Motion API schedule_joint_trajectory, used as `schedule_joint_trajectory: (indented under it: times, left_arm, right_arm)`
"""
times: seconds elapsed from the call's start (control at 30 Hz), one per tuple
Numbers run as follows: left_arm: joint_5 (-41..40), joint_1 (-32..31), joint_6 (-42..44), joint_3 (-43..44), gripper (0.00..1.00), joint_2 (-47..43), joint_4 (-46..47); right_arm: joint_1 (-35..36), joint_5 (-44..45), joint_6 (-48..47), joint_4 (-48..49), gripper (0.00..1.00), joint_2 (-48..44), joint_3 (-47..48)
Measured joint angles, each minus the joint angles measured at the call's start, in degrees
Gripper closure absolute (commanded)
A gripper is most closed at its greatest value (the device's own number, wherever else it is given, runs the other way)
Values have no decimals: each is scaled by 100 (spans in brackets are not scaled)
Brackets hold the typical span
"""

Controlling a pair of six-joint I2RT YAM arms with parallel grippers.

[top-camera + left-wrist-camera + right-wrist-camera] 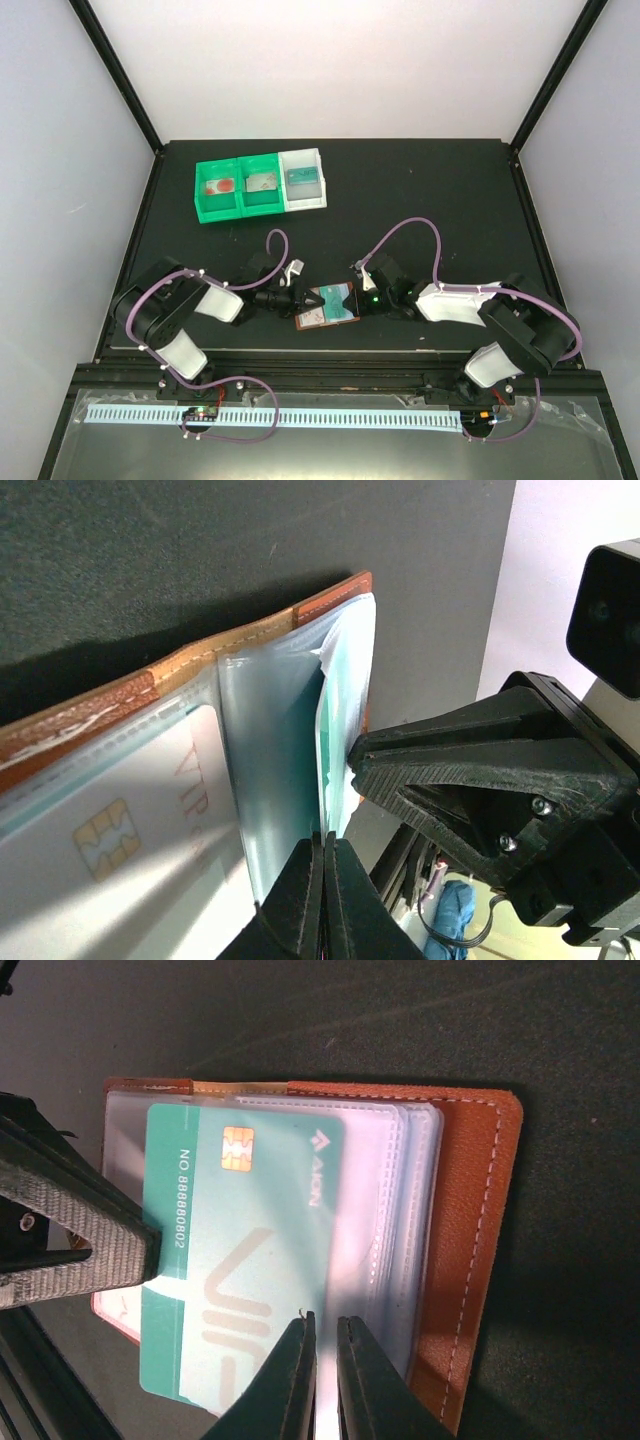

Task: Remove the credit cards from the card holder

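Note:
The brown card holder (327, 306) (472, 1210) lies open on the black table between both grippers. A teal credit card (240, 1240) (336, 705) with a gold chip sticks partway out of its clear pockets. My left gripper (303, 297) (328, 842) is shut on that card's outer edge; one of its fingers (75, 1250) shows in the right wrist view. My right gripper (357, 297) (325, 1322) is pinched on the clear pocket sleeves beside the card. A pale card marked VIP (130, 820) sits in another pocket under the brown edge (200, 660).
Two green bins (240, 190) and a white bin (303, 180) stand in a row at the back of the table, each with something flat inside. The right gripper's black body (480, 780) is very close to my left fingers.

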Motion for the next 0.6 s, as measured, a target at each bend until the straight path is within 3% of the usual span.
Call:
schedule_joint_trajectory:
  times: [0.6]
  left_arm:
    - [-706, 157, 570, -142, 98, -1357, -1419]
  right_arm:
    - [7, 136, -7, 2, 93, -17, 0]
